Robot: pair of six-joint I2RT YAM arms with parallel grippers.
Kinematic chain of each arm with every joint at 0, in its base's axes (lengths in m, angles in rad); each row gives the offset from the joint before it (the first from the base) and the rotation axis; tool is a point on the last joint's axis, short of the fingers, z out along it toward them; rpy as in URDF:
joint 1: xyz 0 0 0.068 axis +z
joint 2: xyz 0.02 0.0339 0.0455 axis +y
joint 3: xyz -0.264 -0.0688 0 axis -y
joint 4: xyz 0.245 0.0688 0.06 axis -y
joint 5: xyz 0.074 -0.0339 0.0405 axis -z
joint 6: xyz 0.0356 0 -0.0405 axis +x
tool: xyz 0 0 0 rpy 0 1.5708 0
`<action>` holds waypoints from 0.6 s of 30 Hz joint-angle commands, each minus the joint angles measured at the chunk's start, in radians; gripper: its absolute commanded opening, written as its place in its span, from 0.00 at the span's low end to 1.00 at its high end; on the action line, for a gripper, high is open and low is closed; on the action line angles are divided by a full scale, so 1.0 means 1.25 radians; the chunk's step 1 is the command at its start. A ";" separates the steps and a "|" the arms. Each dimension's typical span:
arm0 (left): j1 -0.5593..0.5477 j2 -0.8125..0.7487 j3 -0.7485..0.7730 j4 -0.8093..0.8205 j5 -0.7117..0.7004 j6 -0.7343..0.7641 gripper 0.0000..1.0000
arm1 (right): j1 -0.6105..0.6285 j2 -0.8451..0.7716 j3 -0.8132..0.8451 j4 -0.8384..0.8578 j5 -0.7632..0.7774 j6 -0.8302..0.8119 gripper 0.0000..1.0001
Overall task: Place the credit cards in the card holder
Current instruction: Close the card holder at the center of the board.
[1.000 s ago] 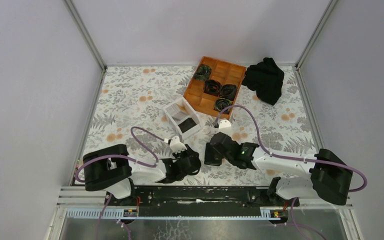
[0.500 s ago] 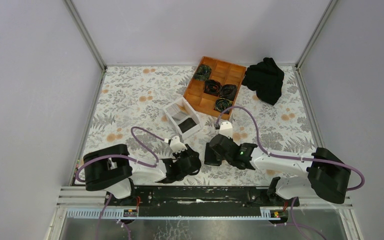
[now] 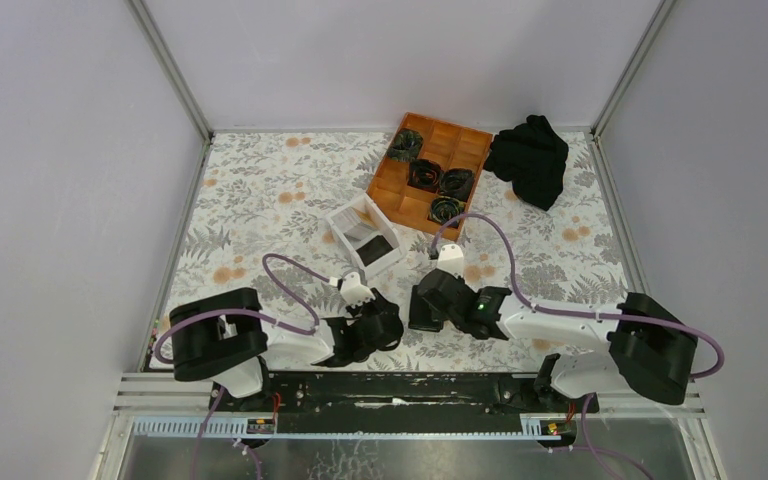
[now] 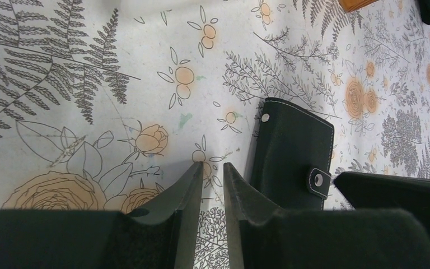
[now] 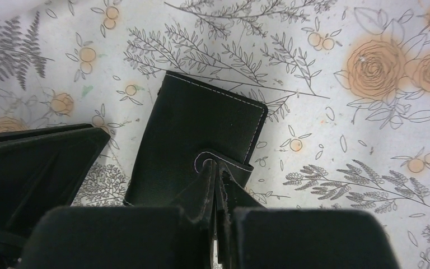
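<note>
Right gripper [image 5: 215, 168] has its jaws pressed together, and its tips sit right at the strap tab [image 5: 232, 163] of the card holder [image 5: 196, 129]. They touch the tab's edge, but I cannot tell whether they have nipped the thin tab between them or only rest against it. The card holder lies flat and closed on the flowered worktop [image 4: 89, 84], near the front edge between the two arms, with its snap apparently fastened. Left gripper [image 4: 213, 171] hangs low over the worktop just beside the card holder's other side, its jaws a little apart with nothing between them and touching nothing. I cannot see any credit cards in these views. The step in hand looks to me like getting the strap undone so the case can be opened. To do that well, I would want the tips to catch the free end of the tab and peel it up and away from the snap, not drag it sideways, since a light case like this would probably slide on the smooth worktop. The left gripper could help by pressing down on the cover near the spine to pin the case while the right one lifts. If the tips are only resting on the tab, they need to part slightly, slip around its edge and close again before pulling.
</note>
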 commanded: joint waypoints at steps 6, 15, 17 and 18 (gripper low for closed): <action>-0.002 0.094 -0.042 -0.089 0.091 0.019 0.29 | 0.006 0.131 -0.061 0.125 -0.031 0.046 0.00; -0.002 0.065 -0.036 -0.108 0.082 0.024 0.29 | 0.010 -0.015 0.039 0.031 0.109 -0.037 0.00; -0.003 0.061 -0.032 -0.116 0.080 0.023 0.28 | 0.011 -0.025 0.067 0.023 0.132 -0.068 0.00; -0.004 0.058 -0.034 -0.116 0.081 0.023 0.29 | 0.010 -0.027 0.076 0.025 0.140 -0.080 0.00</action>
